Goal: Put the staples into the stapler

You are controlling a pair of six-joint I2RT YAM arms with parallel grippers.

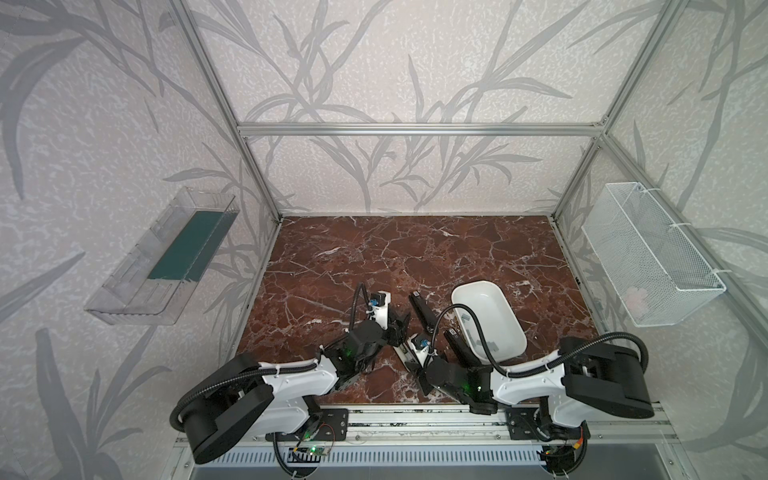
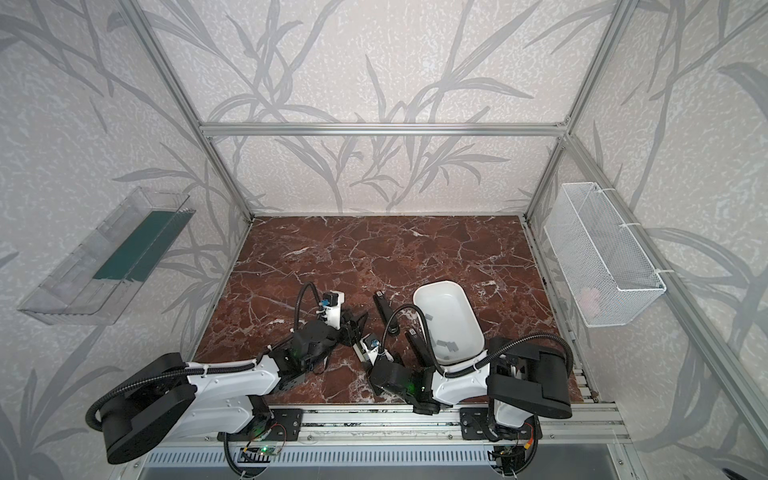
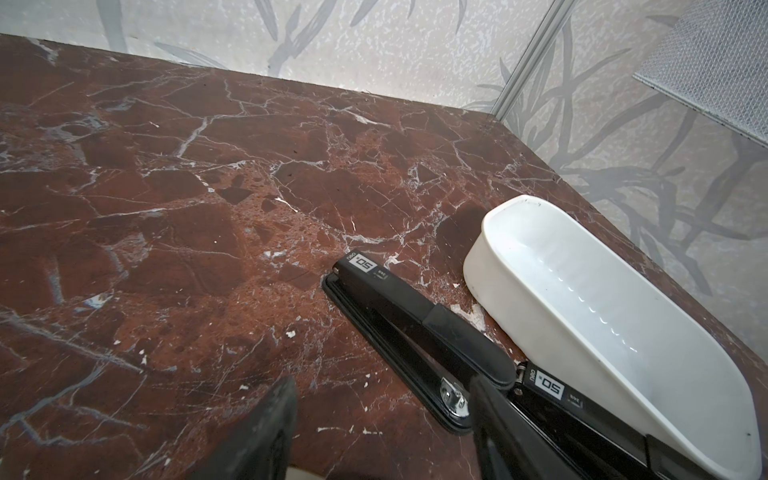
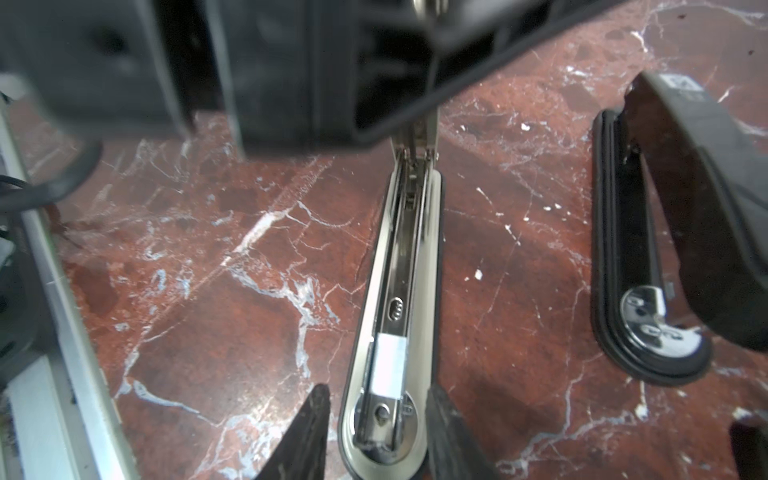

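An opened stapler [image 4: 430, 266] lies flat on the marble, its silver magazine channel bare. A short strip of staples [image 4: 390, 361] sits in that channel near the front end. My right gripper [image 4: 378, 392] is open, its fingers straddling the front end, with marble showing beside one finger. In both top views it hangs low over the silver base [image 1: 402, 356]. More grey staples [image 1: 484, 343] lie in the white tray [image 1: 490, 286]. My left gripper [image 3: 382, 386] is open over bare marble, holding nothing, just beside the opened stapler's hinge end.
A closed black stapler [image 3: 399, 316] lies between my left gripper and the tray [image 3: 498, 216]. Another black stapler [image 3: 548, 384] rests against the tray's side. A clear bin [image 1: 162, 257] hangs on the left wall, a white mesh basket [image 1: 648, 253] on the right.
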